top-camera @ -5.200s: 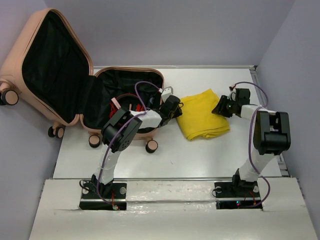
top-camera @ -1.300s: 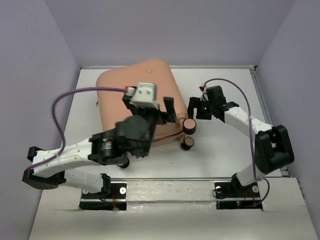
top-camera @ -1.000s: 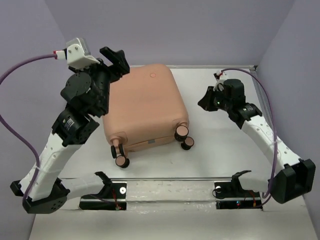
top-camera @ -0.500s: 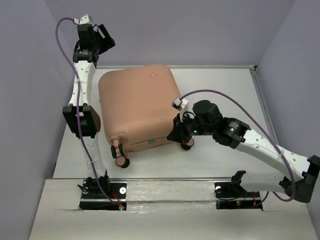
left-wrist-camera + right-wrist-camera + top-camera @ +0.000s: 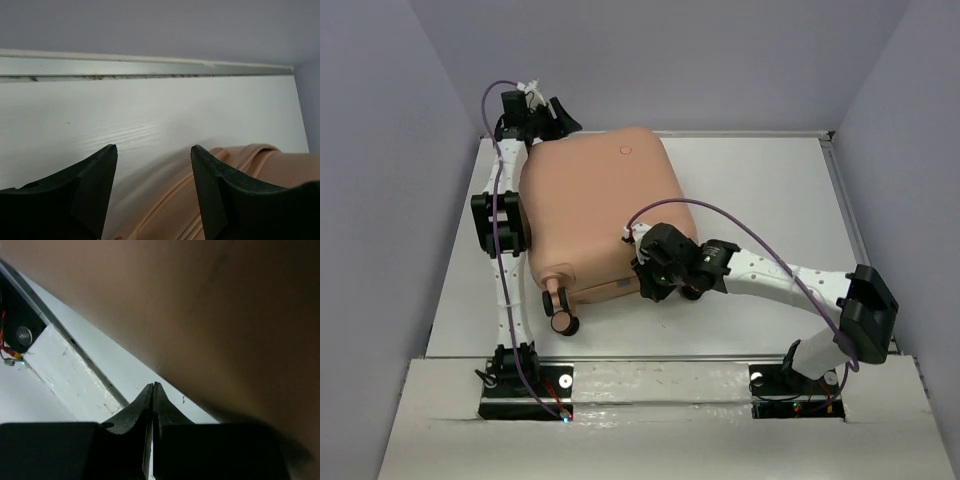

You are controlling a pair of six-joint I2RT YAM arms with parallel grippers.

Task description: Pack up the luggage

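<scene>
Left claw (image 5: 558, 118) first: on my feed its two fingers are spread wide with nothing between them, and it hangs just off the far-left corner of the luggage (image 5: 600, 200). Through the left wrist camera I see that pink corner (image 5: 250, 165) and a bit of zipper (image 5: 192, 232) under the right finger, with bare table (image 5: 100, 120) in the gap. The right claw (image 5: 650, 285) is pinched fully shut; in its own camera the fingertips (image 5: 152, 386) meet in one line and grip nothing. It sits low against the near-right edge of the case, and I can't tell whether it actually touches the shell (image 5: 225, 315) filling that view.

The luggage itself lies closed and flat on the white table (image 5: 760, 190), left of centre, with one pair of caster wheels (image 5: 560, 312) sticking out toward me. A metal rail (image 5: 150, 67) runs along the table's far edge.
</scene>
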